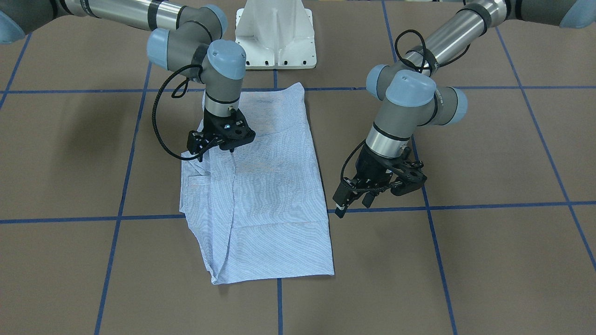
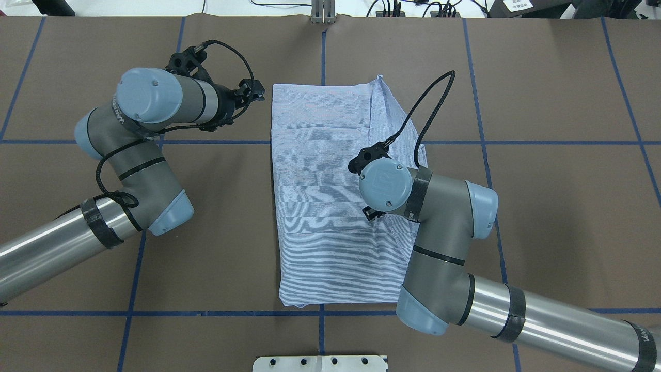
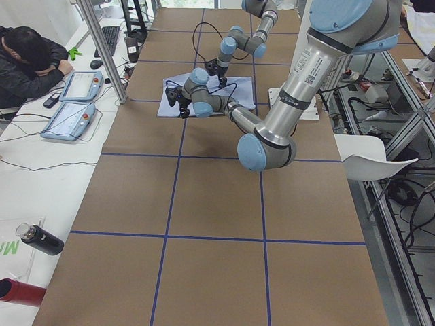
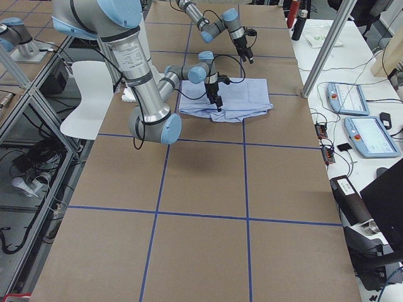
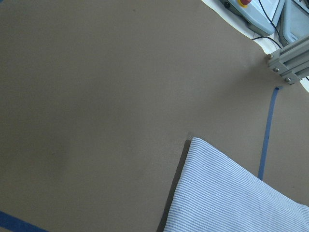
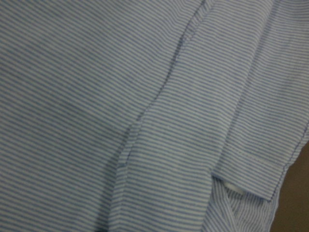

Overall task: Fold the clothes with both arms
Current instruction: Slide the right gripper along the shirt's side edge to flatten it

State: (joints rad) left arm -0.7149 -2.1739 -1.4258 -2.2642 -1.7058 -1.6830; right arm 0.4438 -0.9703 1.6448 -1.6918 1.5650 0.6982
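In the front view, my left gripper (image 1: 354, 207) hangs spread and empty at three o'clock of the folded shirt (image 1: 274, 195). My right gripper (image 1: 216, 151), fingers apart, sits at its ten o'clock; overhead, my wrist hides it.

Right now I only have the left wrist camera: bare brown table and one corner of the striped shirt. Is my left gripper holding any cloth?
Observer: No. In the front view the left gripper hangs open and empty over bare table, just off the shirt.
Operator: Where is the other one?
Observer: The right gripper points down over the shirt, near its edge on the robot's right.
Operator: How does the shirt lie?
Observer: Overhead it is a long rectangle, with a flap on the robot's right folded inward along a slanted edge.
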